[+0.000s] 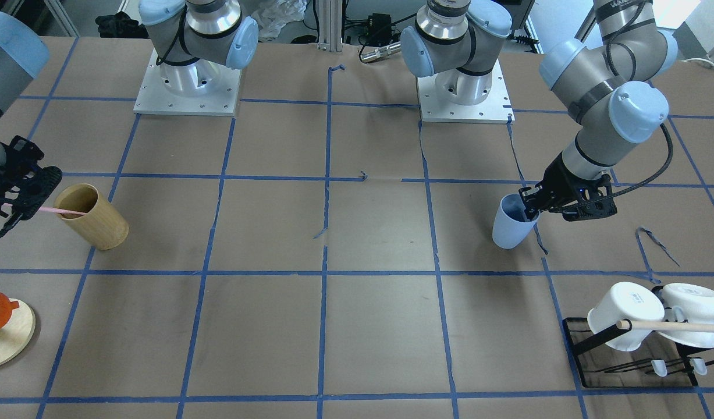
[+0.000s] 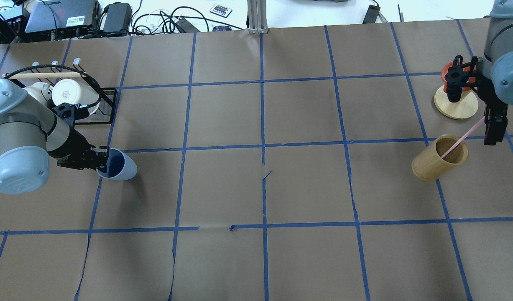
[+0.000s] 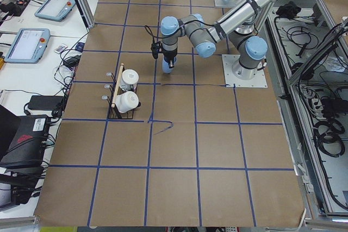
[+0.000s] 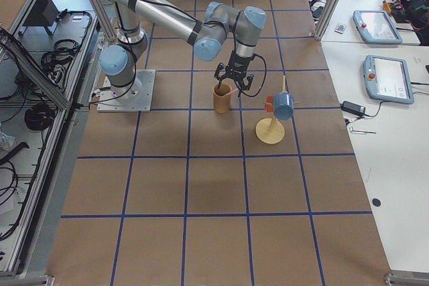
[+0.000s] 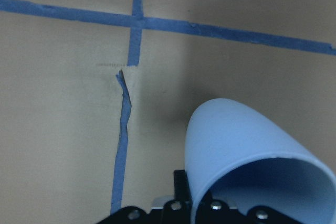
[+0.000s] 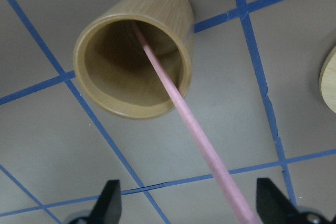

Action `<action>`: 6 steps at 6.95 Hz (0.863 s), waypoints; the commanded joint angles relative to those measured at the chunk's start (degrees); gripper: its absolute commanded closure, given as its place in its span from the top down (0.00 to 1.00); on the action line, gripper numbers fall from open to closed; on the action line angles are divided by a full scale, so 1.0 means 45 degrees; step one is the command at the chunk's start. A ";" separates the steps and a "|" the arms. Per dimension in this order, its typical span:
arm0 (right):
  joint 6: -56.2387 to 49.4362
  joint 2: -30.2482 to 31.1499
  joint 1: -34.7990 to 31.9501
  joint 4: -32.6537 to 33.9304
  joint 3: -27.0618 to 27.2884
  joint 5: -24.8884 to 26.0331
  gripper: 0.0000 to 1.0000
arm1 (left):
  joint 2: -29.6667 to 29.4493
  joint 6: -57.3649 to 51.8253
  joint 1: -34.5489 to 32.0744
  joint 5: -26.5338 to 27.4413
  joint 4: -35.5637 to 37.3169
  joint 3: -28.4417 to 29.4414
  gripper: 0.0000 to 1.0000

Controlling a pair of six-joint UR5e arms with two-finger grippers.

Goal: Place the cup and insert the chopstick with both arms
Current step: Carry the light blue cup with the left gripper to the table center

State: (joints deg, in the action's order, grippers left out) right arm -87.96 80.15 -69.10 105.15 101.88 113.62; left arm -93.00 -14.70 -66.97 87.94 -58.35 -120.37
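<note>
The light-blue cup (image 1: 510, 226) is tilted, low over the table on my left side, and also shows in the overhead view (image 2: 119, 168). My left gripper (image 1: 532, 210) is shut on its rim, one finger inside. The cup's mouth is at the lower right of the left wrist view (image 5: 247, 150). A pale-pink chopstick (image 6: 181, 103) leans in the tan wooden cup (image 6: 134, 51), its lower end inside and its upper end running up between my right gripper's fingers. My right gripper (image 6: 191, 205) is open, its fingers (image 6: 109, 203) wide apart, and the stick is not pinched. It hangs just beside the wooden cup (image 2: 439, 158).
A black rack (image 1: 589, 355) holds two white mugs and a wooden dowel (image 1: 677, 326) at my far left. A round wooden stand (image 2: 456, 104) with an orange piece stands just beyond my right gripper. Blue tape lines grid the brown table.
</note>
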 commanded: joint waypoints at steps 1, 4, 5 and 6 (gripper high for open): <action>-0.0082 0.0022 0.0082 -0.0046 -0.0043 -0.0014 0.67 | 0.0662 0.2388 -0.1647 -0.0050 -0.0237 0.0168 0.00; -0.0043 0.0100 0.0082 -0.0183 -0.0102 -0.0170 0.58 | 0.0122 0.8387 -0.6998 0.0107 -0.0373 0.1958 0.00; -0.0023 0.0119 0.0082 -0.0222 -0.0102 -0.0189 0.51 | -0.0113 0.9100 -0.7902 0.0107 -0.0393 0.1945 0.00; -0.0023 0.0139 0.0082 -0.0261 -0.0102 -0.0190 0.40 | -0.0367 1.0035 -0.8607 -0.0048 -0.0374 0.1926 0.00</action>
State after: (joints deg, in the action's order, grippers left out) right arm -88.11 80.66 -68.73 104.20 101.43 112.81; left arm -93.25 24.91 -100.81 88.25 -60.01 -112.08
